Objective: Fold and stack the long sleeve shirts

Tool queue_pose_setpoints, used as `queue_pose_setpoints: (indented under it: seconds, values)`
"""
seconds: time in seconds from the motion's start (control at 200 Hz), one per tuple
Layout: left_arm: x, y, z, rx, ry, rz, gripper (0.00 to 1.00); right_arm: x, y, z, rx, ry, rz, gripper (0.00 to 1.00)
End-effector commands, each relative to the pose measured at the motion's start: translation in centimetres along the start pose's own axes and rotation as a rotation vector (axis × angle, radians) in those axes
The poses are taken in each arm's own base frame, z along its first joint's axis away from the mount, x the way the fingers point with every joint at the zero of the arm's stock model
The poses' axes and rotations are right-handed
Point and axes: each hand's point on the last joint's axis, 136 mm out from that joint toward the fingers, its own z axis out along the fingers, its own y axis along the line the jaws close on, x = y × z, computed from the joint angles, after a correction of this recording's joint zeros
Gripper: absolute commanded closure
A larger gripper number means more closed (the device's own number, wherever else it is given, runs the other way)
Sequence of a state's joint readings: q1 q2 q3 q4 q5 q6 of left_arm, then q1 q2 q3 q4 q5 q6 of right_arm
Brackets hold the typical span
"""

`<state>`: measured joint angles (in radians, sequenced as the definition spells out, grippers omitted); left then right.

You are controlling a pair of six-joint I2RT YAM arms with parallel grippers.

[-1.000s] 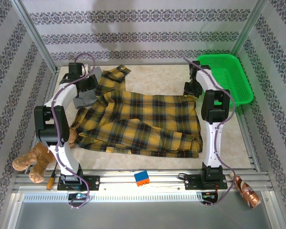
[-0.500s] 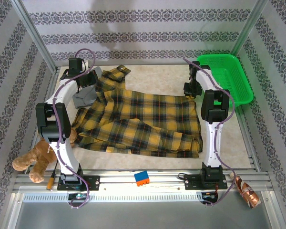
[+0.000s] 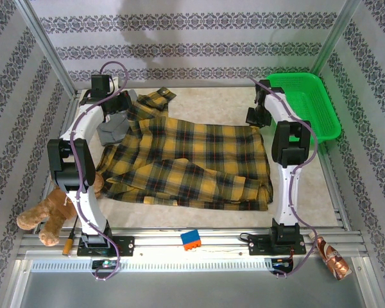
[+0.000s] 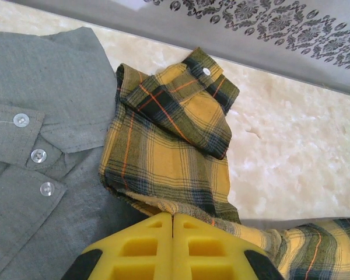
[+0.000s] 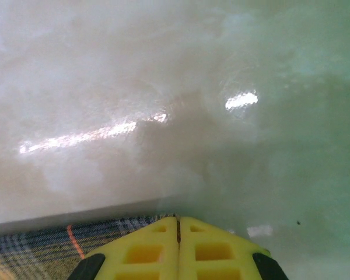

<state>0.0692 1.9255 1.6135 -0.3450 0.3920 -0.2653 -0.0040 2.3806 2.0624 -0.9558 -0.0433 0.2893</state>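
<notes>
At the far edge of the plaid shirt (image 3: 192, 160), right gripper (image 5: 178, 220) pinches cloth, jaws closed; left gripper is raised, shut and empty.

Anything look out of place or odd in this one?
A brown plush toy lies at the near-left corner of the table and is no part of the folding. The yellow-and-black plaid flannel shirt is rumpled, its cuffed sleeve overlapping the plain grey collared shirt. A crumpled copper-coloured object lies at the near-right rail end.
</notes>
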Motion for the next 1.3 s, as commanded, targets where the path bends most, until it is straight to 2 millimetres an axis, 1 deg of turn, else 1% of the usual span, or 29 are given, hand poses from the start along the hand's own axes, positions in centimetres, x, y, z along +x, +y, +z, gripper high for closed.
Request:
queue_pose_setpoints:
  seconds: [0.0,0.185,0.3,0.44,0.535,0.664,0.779,0.869,0.989,1.114,1.244,1.294]
  values:
    - [-2.1,0.4,-1.3,-0.004,-0.045,0.048,0.97,-1.6,0.8,-4.1,-0.028,-0.120,-0.005,1.00]
    - [-2.7,0.3,-1.4,0.024,-0.052,0.103,0.96,-1.8,0.5,-6.0,-0.035,-0.211,-0.009,1.00]
    - [-3.2,0.1,-1.2,0.035,-0.057,0.157,0.96,-1.7,0.6,-6.7,-0.056,-0.257,-0.010,1.00]
    - [-3.8,-0.6,-1.0,0.082,-0.074,0.196,0.95,-1.1,0.7,-7.0,-0.069,-0.273,-0.012,1.00]
    - [-3.5,-1.5,-1.1,0.137,-0.072,0.226,0.95,-0.5,0.4,-7.1,-0.062,-0.268,-0.012,1.00]
    - [-1.7,-1.9,-1.9,0.164,-0.046,0.261,0.95,0.6,0.2,-7.8,-0.067,-0.274,-0.008,1.00]
    - [0.6,-1.7,-2.9,0.157,-0.012,0.276,0.95,2.3,0.0,-8.0,-0.058,-0.259,-0.023,1.00]
    - [2.8,-1.4,-3.5,0.150,0.029,0.275,0.95,3.7,-0.1,-8.5,-0.048,-0.258,-0.038,1.00]
    - [4.6,-0.6,-4.5,0.108,0.054,0.276,0.95,6.1,-0.3,-8.4,-0.042,-0.235,-0.039,1.00]
    - [5.9,-0.3,-5.8,0.087,0.063,0.273,0.95,9.0,-0.6,-8.1,-0.022,-0.212,-0.062,1.00]
    - [7.3,0.3,-7.0,0.049,0.082,0.282,0.95,11.4,-1.3,-7.6,-0.004,-0.186,-0.062,1.00]
    - [8.2,0.5,-7.3,0.039,0.102,0.285,0.95,12.2,-1.7,-7.4,0.009,-0.178,-0.064,1.00]
